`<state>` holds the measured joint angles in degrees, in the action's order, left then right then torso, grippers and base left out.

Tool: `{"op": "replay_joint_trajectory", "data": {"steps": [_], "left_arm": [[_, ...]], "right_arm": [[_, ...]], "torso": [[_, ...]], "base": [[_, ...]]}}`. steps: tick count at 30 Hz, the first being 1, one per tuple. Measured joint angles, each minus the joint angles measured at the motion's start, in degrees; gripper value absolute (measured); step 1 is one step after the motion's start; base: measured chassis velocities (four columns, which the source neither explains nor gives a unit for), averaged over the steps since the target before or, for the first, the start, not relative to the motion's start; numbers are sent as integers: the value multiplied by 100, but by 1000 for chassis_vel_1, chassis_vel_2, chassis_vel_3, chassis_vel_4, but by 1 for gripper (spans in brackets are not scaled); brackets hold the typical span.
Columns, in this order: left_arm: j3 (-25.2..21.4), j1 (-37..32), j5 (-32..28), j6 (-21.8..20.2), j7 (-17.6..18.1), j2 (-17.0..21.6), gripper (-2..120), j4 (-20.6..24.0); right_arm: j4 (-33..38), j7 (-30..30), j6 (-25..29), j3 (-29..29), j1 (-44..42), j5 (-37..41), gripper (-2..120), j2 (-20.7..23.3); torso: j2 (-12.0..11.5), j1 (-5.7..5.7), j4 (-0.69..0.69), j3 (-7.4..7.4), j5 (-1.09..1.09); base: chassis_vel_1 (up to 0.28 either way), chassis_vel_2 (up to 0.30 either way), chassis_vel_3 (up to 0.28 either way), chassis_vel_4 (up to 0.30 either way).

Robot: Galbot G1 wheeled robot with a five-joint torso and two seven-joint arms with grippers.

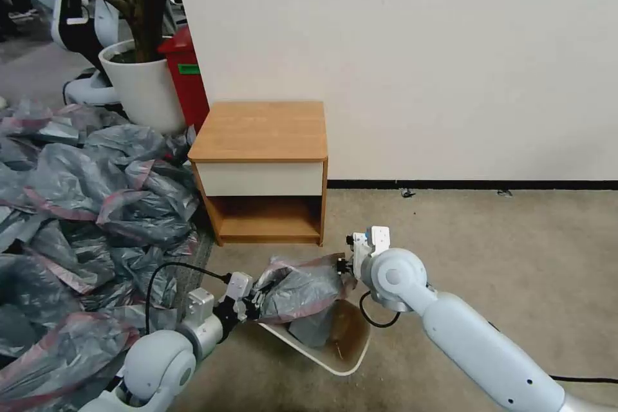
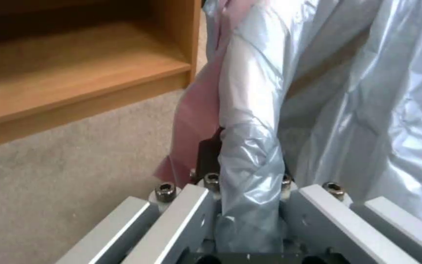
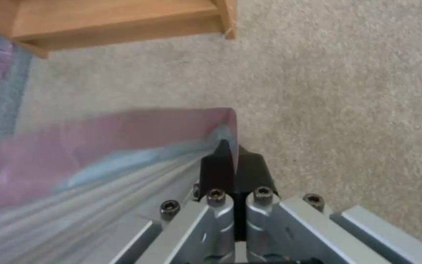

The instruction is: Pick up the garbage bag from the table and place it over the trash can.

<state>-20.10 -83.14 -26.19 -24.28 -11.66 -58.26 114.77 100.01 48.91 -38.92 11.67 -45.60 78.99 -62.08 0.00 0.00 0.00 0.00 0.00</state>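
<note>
The garbage bag (image 1: 302,290), grey and crinkly with a pink-red band, hangs stretched between both grippers just above the cream trash can (image 1: 351,354), which stands on the carpet in front of the table (image 1: 261,132). Part of the bag sags into the can's mouth. My left gripper (image 1: 250,306) is shut on the bag's left end; the left wrist view has bunched plastic (image 2: 255,146) clamped in that gripper (image 2: 247,161). My right gripper (image 1: 342,267) is shut on the bag's right corner, and its black fingertips (image 3: 221,165) pinch the pink edge (image 3: 123,135).
A heap of similar grey bags (image 1: 84,206) covers the floor to the left. A white plant pot (image 1: 145,87) and a red bin (image 1: 187,77) stand behind it by the wall. Open carpet (image 1: 515,251) lies to the right.
</note>
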Motion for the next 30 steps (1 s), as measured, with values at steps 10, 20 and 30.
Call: {"op": "replay_joint_trajectory", "data": {"steps": [10, 20, 30], "left_arm": [[-91, 162, -152, 114, 185, -126, 3, -121], [-233, 523, -409, 113, 284, -248, 3, -237], [-222, 792, -514, 238, 710, -260, 3, -412]], "right_arm": [[271, -75, -12, -287, -435, -167, 5, 188], [609, -221, -39, -732, -820, -160, 6, 501], [854, -315, -75, -1005, -982, -100, 5, 766]], "torso": [[0, 0, 0, 0, 0], [0, 0, -1, 0, -1], [0, 0, 0, 0, 1]], "base": [[0, 0, 0, 0], [0, 0, 0, 0], [0, 0, 0, 0]]}}
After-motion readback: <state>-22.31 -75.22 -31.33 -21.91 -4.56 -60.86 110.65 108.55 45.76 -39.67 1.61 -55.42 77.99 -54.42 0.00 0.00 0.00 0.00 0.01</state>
